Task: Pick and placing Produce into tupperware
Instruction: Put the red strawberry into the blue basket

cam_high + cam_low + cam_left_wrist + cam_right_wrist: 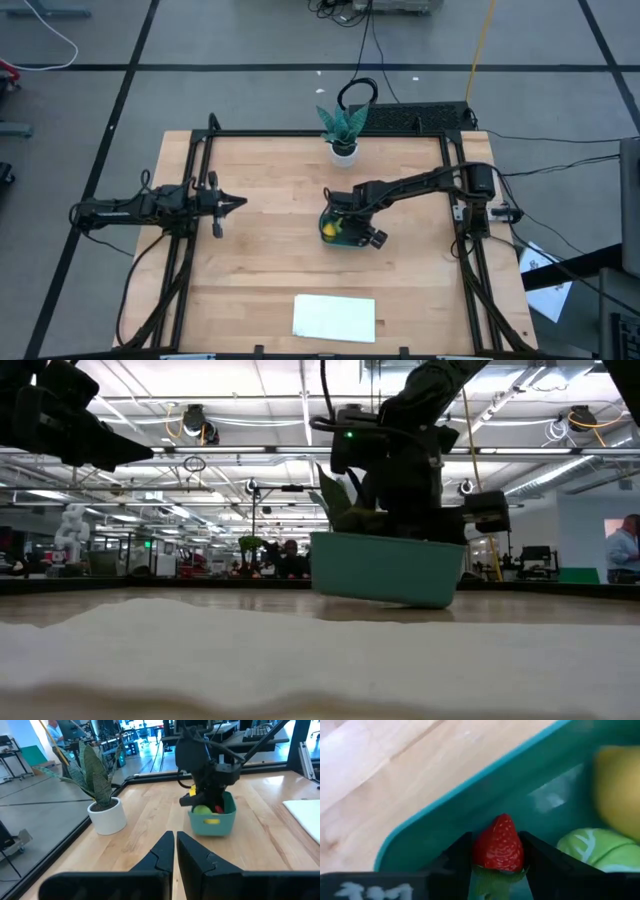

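The teal tupperware [347, 228] [385, 568] [212, 820] stands on the middle of the wooden table. Inside it lie the yellow lemon [619, 790] [328, 229] and the round green piece [600, 851] [201, 810]. My right gripper [498, 856] [350, 212] reaches down into the tub from the table's right side and is shut on the tiny red strawberry-like piece [499, 844] [218, 810]. My left gripper [236, 203] [175, 847] waits shut above the table's left part, pointing at the tub from well short of it. My right gripper pinches the red piece between its two fingers [454, 856], at its broad end beside the green leaf cap [495, 872]. Its pointed tip [504, 818] faces away from the gripper, toward the tub's wall. The fingers come from above, inside the tub. Whether the piece touches the floor, I cannot tell.
A leafy plant in a white pot [343, 132] [104, 802] stands at the table's far edge behind the tub. A flat white sheet [334, 317] [306, 815] lies near the near edge. Bare wood lies between the left gripper and the tub.
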`<state>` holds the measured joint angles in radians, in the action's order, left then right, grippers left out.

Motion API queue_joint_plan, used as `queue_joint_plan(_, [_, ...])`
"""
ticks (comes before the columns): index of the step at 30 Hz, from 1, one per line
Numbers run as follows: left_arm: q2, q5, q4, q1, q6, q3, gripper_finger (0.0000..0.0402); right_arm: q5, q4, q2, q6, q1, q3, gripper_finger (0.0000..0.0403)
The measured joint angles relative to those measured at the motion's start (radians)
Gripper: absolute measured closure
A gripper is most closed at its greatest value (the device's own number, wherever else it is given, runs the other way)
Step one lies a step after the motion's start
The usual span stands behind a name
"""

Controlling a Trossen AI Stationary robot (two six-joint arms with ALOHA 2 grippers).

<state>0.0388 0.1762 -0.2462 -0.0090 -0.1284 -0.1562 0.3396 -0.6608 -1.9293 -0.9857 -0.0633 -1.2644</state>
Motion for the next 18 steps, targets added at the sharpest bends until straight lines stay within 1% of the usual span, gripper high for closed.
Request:
queue_joint_plan(5, [0.0, -0.001, -0.003, 0.0, 0.0, 0.0, 0.0376, -0.048, 0.005, 0.003, 0.005, 0.0, -0.001, 0.0261])
queue_joint_plan(18, [0.0, -0.002, -0.003, 0.0, 0.002, 0.0, 0.0376, -0.052, -0.089, 0.001, 0.031, 0.001, -0.065, 0.0257])
